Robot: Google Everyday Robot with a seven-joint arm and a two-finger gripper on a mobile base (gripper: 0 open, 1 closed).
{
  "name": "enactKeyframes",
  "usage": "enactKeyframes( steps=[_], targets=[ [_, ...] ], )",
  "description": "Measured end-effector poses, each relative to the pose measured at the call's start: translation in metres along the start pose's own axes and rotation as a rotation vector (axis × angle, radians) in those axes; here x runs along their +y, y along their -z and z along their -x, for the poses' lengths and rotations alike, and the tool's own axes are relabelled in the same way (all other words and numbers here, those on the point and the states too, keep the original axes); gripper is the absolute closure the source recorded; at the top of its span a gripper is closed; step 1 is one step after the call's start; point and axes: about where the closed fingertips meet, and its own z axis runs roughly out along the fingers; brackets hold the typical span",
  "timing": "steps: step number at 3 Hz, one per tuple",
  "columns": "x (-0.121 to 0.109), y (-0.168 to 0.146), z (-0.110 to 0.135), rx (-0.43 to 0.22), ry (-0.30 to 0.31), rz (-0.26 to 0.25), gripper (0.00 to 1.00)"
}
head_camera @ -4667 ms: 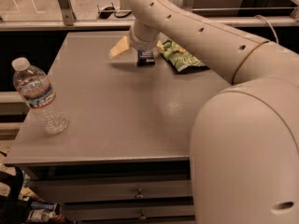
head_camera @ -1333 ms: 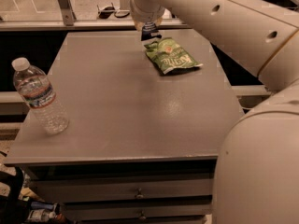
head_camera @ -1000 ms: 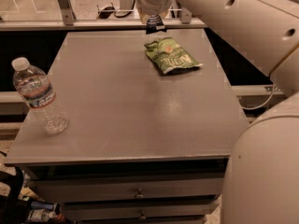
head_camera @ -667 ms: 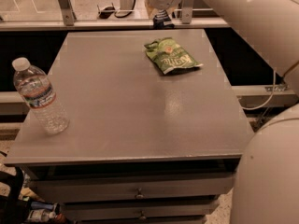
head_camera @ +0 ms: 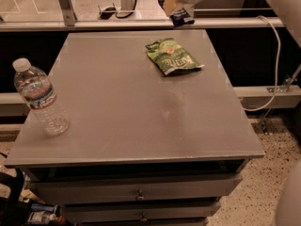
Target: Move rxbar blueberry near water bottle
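Gripper (head_camera: 180, 14), above table's (head_camera: 141, 126) far edge: clamped on rxbar blueberry (head_camera: 182, 20).
Advice: clear chip bag (head_camera: 173, 56); release just beside water bottle (head_camera: 40, 98).

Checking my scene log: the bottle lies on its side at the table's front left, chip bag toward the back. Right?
No. The camera view shows the bottle standing upright at the table's front left, chip bag toward the back. The end effector hangs above the back edge.
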Motion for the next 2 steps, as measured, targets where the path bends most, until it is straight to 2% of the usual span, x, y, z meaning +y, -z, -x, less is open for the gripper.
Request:
enactKeyframes(
  steps=[1,2],
  targets=[
    [0.007,0.029,-0.034,0.009,0.098,0.075,1.00],
    [0.039,0.049,-0.090,0.030,0.229,0.186,1.00]
  ],
)
